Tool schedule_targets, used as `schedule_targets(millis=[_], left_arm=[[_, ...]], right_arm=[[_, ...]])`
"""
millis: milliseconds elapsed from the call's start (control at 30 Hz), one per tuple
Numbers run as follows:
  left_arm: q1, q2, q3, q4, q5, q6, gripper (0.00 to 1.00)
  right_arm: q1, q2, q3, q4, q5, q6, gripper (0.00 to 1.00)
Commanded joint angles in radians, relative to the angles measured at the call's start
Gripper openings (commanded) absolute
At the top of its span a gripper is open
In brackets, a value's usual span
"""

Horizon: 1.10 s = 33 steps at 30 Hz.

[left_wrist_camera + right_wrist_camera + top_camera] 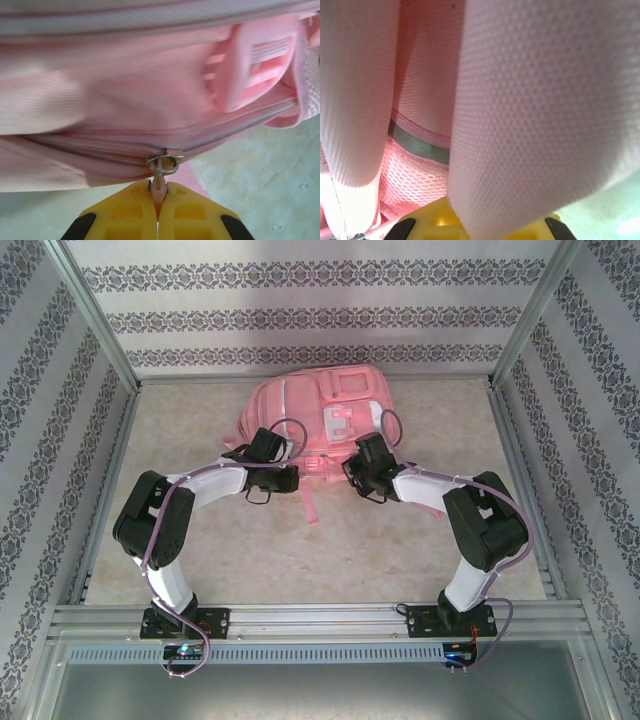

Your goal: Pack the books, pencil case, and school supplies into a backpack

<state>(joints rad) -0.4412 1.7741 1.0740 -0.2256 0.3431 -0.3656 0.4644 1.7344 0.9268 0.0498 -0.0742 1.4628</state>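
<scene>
Left hand (158, 199) pinched together on zip pull (161, 170) of pink backpack (100, 95); right hand (485, 227) clamped on a fold of its fabric (535, 110).

- A robot test cell in a lab, dressed to look like a home.
- Two robot arms, the left arm (160, 530) and the right arm (480, 530), are bolted side by side to an aluminium rail (320, 618) at the near edge.
- Bare aluminium posts (95, 315) frame the booth at its corners.
- The three walls are flat panels papered in grey damask-striped wallpaper (320, 310), like a set.
- The worktop (330, 560) is a beige, marble-patterned sheet fitted between the panels.
- Loose lilac cables (185, 665) run along the arms and down to small lit electronics at their bases.
- A pink backpack (300, 400) lies on the worktop, a household thing amid rig hardware.
</scene>
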Motion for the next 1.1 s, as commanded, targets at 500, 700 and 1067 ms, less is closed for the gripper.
schedule_targets(millis=[500, 700, 1067], left_arm=[[0.033, -0.034, 0.017, -0.038, 0.051, -0.008, 0.0], [0.009, -0.045, 0.014, -0.021, 0.072, -0.025, 0.0], [-0.082, -0.079, 0.021, -0.02, 0.072, -0.049, 0.0]], right_arm=[[-0.107, -0.093, 0.018, -0.173, 0.09, -0.179, 0.29], [-0.043, -0.196, -0.036, -0.161, 0.064, -0.137, 0.42], [0.105, -0.252, -0.128, -0.025, 0.017, 0.029, 0.55]])
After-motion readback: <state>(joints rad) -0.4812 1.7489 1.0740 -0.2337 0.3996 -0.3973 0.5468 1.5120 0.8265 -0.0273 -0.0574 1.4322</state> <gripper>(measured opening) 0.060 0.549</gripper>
